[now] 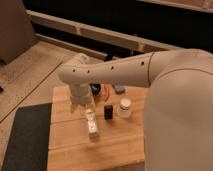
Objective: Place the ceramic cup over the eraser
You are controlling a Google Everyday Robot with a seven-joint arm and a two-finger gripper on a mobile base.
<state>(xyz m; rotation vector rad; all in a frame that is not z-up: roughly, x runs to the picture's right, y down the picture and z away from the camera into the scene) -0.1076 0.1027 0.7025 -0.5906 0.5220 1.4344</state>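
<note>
The ceramic cup [124,107], small, white and glossy, stands on the wooden table [70,150] right of centre. Just left of it the eraser [108,111], a narrow black block, stands upright, with a small gap between the two. My gripper [80,106] hangs from the pale arm [115,70] over the table's left part, left of the eraser and well clear of the cup. It is open and holds nothing.
A clear plastic bottle [91,123] lies on the table just right of and below the gripper. A thin red-orange object [106,91], a blue-grey oblong [119,89] and a dark round bowl [95,88] sit at the back. A dark mat [25,140] lies on the floor left of the table.
</note>
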